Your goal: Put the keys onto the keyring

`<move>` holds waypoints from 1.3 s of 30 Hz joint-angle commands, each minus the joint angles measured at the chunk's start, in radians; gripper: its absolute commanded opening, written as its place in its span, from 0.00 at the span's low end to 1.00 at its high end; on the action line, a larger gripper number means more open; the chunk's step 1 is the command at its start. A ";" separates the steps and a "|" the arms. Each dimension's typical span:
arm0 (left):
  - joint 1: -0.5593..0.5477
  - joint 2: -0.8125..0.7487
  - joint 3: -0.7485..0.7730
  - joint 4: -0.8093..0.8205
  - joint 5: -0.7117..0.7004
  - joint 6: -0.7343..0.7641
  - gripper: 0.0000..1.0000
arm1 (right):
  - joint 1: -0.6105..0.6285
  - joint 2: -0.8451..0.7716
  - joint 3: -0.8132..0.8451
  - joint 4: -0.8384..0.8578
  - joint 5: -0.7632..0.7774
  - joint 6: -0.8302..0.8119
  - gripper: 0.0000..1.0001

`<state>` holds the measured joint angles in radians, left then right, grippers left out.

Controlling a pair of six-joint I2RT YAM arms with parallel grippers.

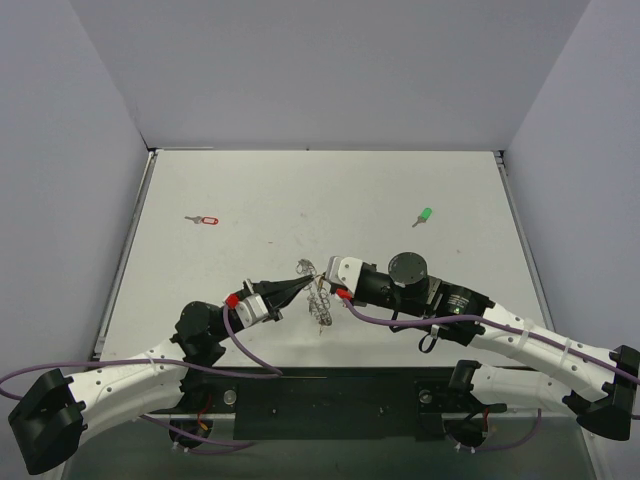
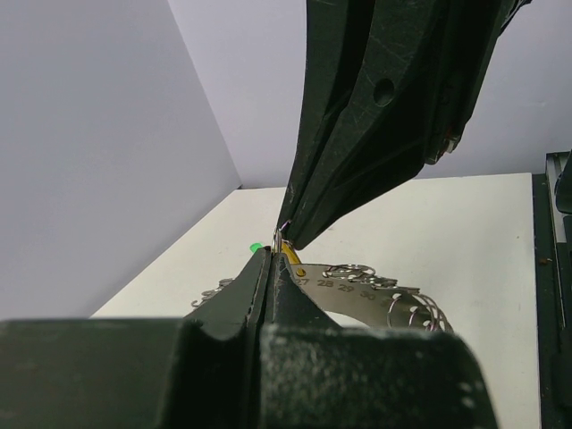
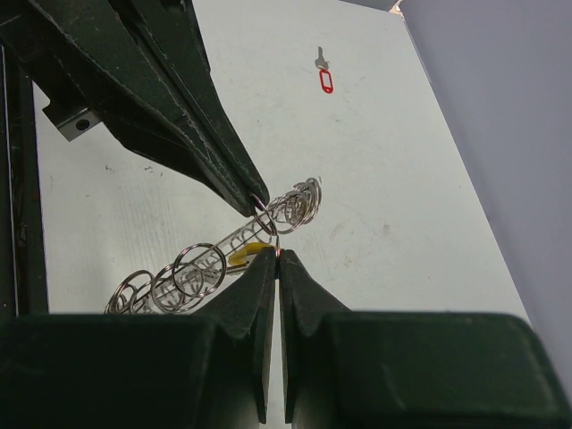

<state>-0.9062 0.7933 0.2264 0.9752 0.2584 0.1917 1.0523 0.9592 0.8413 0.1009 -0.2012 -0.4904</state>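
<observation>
Black fingers of the left gripper (image 2: 273,253) fill the bottom of its own wrist view. They are pressed together with no gap, and their tips sit at the keyring (image 2: 349,288). The right gripper (image 3: 278,255) looks the same in its own view, its jaws drawn to a hairline slit and nipping a thin wire loop at the ring's end. Each gripper's tips cross the other's camera and hide the point where the two meet. Whether the left tips pinch the wire or only press against it, I cannot tell.

The keyring is held up high over the table (image 1: 300,190), near its front edge and midway between the two arms. It is a silver strip stamped with small numbers and hung with many little wire rings along its rim. A yellow key (image 3: 248,256) sits against the strip just beside both sets of tips. I cannot tell whether it is threaded on.

Two more keys lie well apart from the ring. The red key (image 1: 207,220) is off to the left and the green key (image 1: 424,215) off to the right, both farther back on the white surface. Purple cables (image 1: 250,355) run along both arms, and grey walls (image 1: 60,150) close in the table on three sides.
</observation>
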 commanded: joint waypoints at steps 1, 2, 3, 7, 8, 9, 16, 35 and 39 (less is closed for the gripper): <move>0.006 -0.005 0.030 0.048 0.015 0.005 0.00 | -0.008 -0.016 0.013 0.042 -0.017 0.018 0.00; 0.006 -0.003 0.030 0.049 0.019 0.005 0.00 | -0.006 -0.016 0.013 0.043 -0.017 0.018 0.00; 0.006 -0.003 0.031 0.048 0.019 0.005 0.00 | -0.008 -0.016 0.012 0.043 -0.017 0.019 0.00; 0.004 -0.003 0.031 0.046 0.024 0.005 0.00 | -0.006 -0.017 0.013 0.042 -0.017 0.027 0.00; 0.006 -0.003 0.031 0.045 0.025 0.005 0.00 | -0.006 -0.017 0.013 0.042 -0.020 0.029 0.00; 0.004 -0.003 0.031 0.045 0.027 0.006 0.00 | -0.006 -0.016 0.013 0.042 -0.020 0.029 0.00; 0.006 -0.006 0.027 0.051 0.005 0.009 0.00 | -0.009 -0.016 0.013 0.036 -0.024 0.029 0.00; 0.013 -0.019 0.025 0.045 -0.015 0.023 0.00 | -0.009 -0.020 0.012 0.034 -0.026 0.026 0.00; 0.013 -0.012 0.027 0.046 -0.001 0.017 0.00 | -0.009 -0.019 0.010 0.042 -0.027 0.027 0.00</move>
<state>-0.8986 0.7929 0.2264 0.9619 0.2470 0.2058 1.0466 0.9588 0.8413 0.1009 -0.2077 -0.4740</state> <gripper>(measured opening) 0.019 0.004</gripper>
